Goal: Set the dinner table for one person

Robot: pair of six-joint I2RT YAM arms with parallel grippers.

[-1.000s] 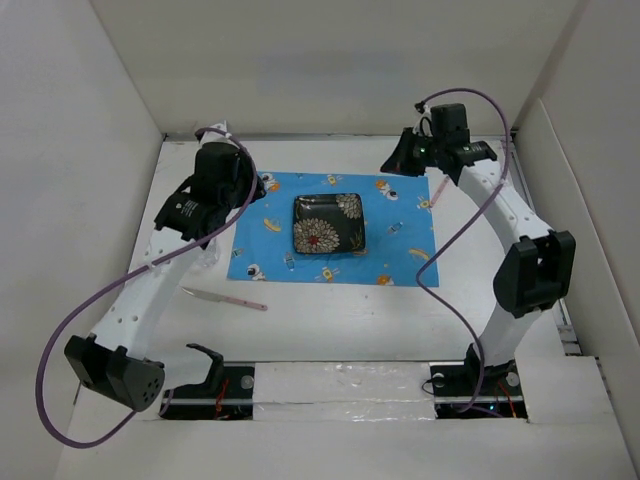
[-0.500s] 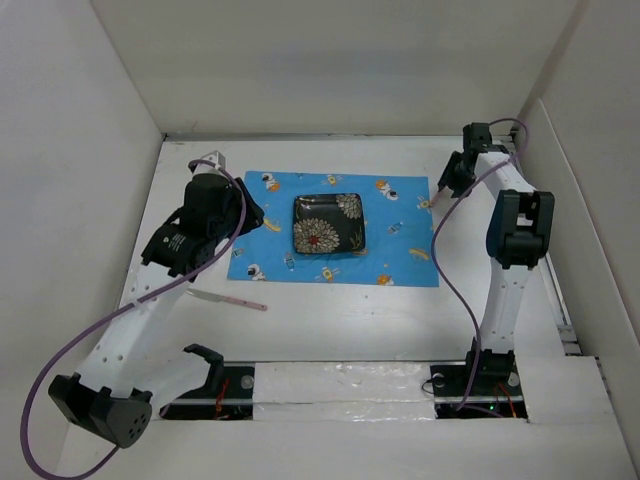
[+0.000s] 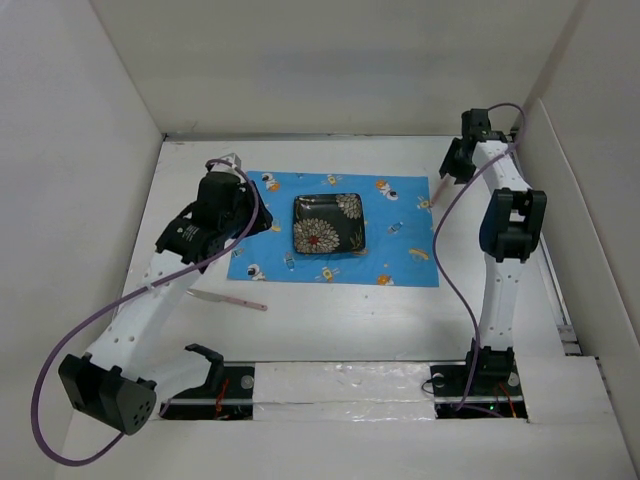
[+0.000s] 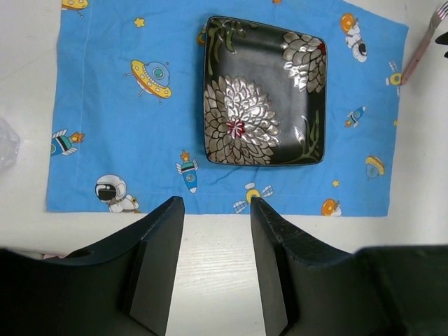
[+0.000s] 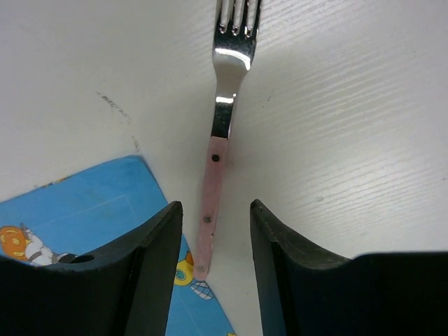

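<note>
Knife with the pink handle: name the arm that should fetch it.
Left. The knife lies on the table at the left, near the open left gripper. The right gripper hovers over the fork, far right.

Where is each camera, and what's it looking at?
Top external: high behind the robot, looking down on the dinner table; left arm and right arm show.
Left wrist: over the placemat near edge, looking down at the flowered plate; left gripper shows.
Right wrist: low, facing the pink-handled fork; right gripper shows.
Shared: all three see the fork.
</note>
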